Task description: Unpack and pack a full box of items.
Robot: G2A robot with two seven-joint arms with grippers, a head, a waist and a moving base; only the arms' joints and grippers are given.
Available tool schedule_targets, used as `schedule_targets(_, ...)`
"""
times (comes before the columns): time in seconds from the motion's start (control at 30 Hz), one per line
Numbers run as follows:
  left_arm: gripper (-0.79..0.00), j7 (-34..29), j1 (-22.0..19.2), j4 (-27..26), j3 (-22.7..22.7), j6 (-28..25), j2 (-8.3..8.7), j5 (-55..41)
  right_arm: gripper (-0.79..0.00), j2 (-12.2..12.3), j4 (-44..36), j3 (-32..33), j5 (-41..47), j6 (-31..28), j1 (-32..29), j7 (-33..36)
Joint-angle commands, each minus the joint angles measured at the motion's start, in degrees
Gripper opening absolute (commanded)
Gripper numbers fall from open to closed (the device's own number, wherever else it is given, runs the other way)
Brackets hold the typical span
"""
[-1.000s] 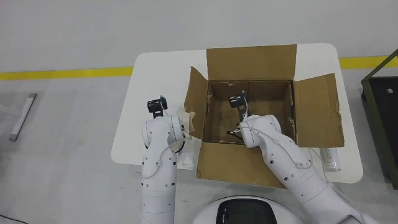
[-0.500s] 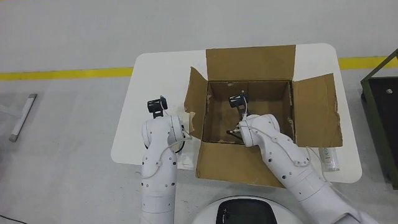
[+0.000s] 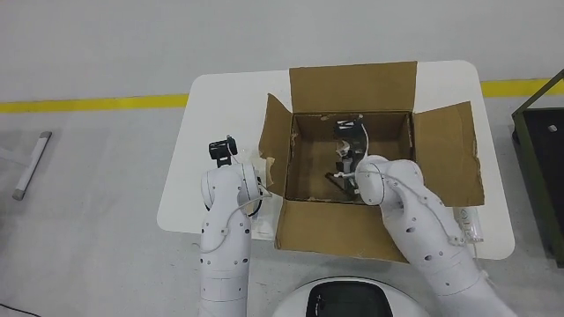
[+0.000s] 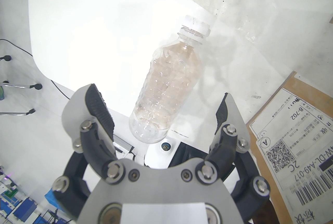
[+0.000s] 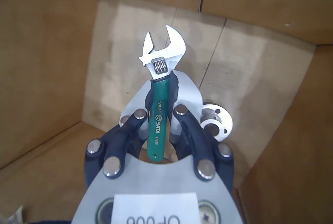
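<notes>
Shifted upward inside the open brown cardboard box (image 3: 352,88), my right gripper (image 5: 161,87) pinches the green-handled steel adjustable wrench (image 5: 159,110) above its floor; I should lift straight, clear of the walls, while my left gripper (image 4: 160,101) hangs spread over the clear plastic bottle (image 4: 169,79).

One box (image 3: 352,88), one wrench (image 5: 163,63), one flange (image 5: 218,121)
</notes>
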Motion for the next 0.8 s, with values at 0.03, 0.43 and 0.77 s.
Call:
schedule_targets(0.03, 0.0, 0.0, 0.0, 0.0, 0.0, 0.0, 0.0, 0.0, -0.785, 0.34, -5.61, 5.13, 9.03, -2.41, -3.28, -2.57)
schedule_targets(0.43, 0.0, 0.0, 0.0, 0.0, 0.0, 0.0, 0.0, 0.0, -0.785, 1.63, -6.57, 22.62, 54.94, -21.29, -10.76, -4.25)
schedule_targets(0.77, 0.0, 0.0, 0.0, 0.0, 0.0, 0.0, 0.0, 0.0, -0.785, 2.06, -5.3, 22.24, 54.47, -22.44, -10.54, -3.6)
